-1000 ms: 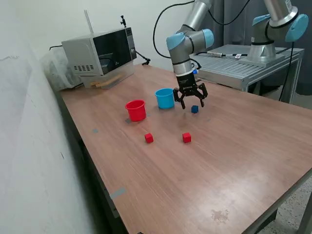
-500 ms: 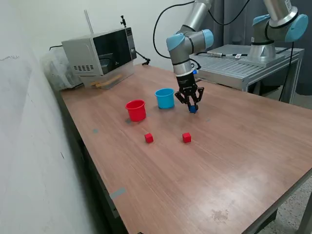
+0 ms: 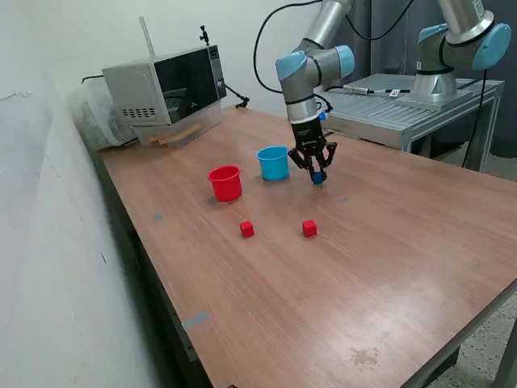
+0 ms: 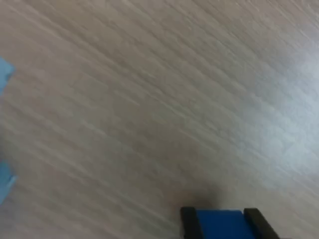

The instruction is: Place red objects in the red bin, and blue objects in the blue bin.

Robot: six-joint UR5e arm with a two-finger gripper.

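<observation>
my gripper (image 3: pixel 317 174) is clenched on a blue cube (image 4: pixel 222 224); next i should carry it over the blue cup (image 3: pixel 273 162) and release.

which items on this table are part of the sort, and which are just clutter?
Part of the job:
small dark blue cube, gripped in the gripper
two small bright red cubes
small red plastic cup
small light blue plastic cup

Just lying about:
silver microwave oven
second robot arm on the grey metal stand
</observation>
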